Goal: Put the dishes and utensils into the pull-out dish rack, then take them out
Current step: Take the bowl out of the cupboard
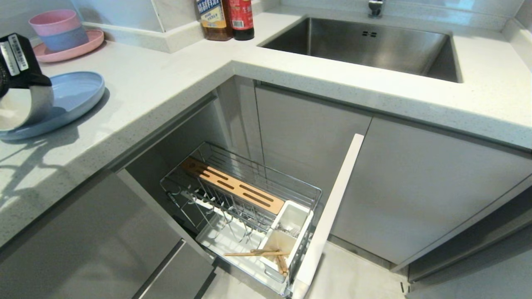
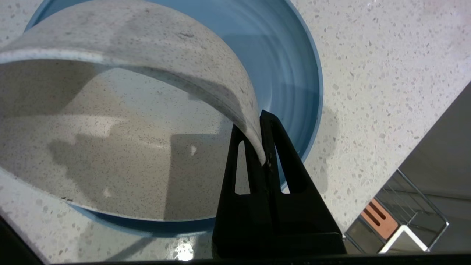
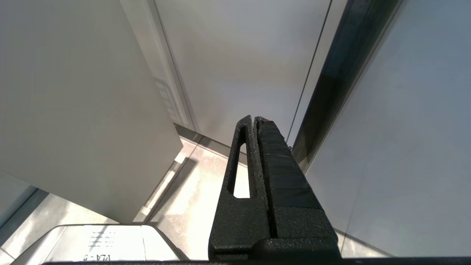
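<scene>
bowl point(image 2: 121, 121): cream-white, fine dark speckles
plate point(image 1: 77, 95): pale blue
countertop point(image 1: 166, 79): off-white, grey flecks
knife block point(image 1: 232, 185): light wood, dark slots
chopsticks point(image 1: 257, 252): light wood
cutlery holder point(image 1: 291, 226): white
rack wire point(image 1: 249, 166): chrome

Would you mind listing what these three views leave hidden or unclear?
- Bowl: head view cuts it at the left edge; left gripper, clamped on its rim, is only partly in that view.
- Blue plate: left wrist view, mostly covered by the bowl.
- Fork: cutlery holder contents too small in head view.
- Right gripper: shut, beside cabinet panels; absent from head view.
</scene>
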Available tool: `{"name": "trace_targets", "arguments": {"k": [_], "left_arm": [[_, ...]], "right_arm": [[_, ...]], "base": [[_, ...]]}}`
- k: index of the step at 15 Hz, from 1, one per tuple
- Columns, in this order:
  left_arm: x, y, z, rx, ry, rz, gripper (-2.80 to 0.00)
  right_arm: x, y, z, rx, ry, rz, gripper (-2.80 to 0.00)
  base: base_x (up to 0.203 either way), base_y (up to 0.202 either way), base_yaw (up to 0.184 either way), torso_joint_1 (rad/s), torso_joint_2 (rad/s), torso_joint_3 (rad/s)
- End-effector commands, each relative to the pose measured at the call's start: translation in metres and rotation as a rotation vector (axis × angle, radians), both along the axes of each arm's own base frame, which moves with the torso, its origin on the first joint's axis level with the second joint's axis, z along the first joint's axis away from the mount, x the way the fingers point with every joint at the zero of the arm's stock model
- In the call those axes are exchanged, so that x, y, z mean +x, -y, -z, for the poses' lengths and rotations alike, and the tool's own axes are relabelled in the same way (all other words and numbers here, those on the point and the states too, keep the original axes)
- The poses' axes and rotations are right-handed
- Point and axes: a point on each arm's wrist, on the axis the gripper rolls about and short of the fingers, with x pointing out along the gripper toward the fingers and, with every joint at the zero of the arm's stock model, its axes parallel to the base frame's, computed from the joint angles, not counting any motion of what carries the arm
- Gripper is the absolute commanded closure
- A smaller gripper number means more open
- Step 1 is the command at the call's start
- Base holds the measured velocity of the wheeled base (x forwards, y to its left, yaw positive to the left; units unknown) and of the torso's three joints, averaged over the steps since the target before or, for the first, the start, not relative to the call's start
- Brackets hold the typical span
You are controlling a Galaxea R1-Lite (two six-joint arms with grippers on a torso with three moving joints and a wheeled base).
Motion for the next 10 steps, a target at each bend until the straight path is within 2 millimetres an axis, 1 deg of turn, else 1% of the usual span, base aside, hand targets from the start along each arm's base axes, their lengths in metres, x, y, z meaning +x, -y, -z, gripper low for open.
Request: {"name": "trace_targets", "arguments": {"k": [1,10], "left_arm": [[-0.0021,0.0,-0.0023,-0.003,-0.009,-0.002,0.0],[-0.0013,0.0,-0.0009,-0.003,-0.017,-0.003,0.0]], "right_arm": [[0.0001,0.0,0.0004,0.0,-0.002,0.0,0.0],[0.0001,0.0,0.0004,0.0,-0.002,0.0,0.0]], "base": [[0.0,0.0,0.0,0.0,0.0,0.0],[0.0,0.0,0.0,0.0,0.0,0.0]]}}
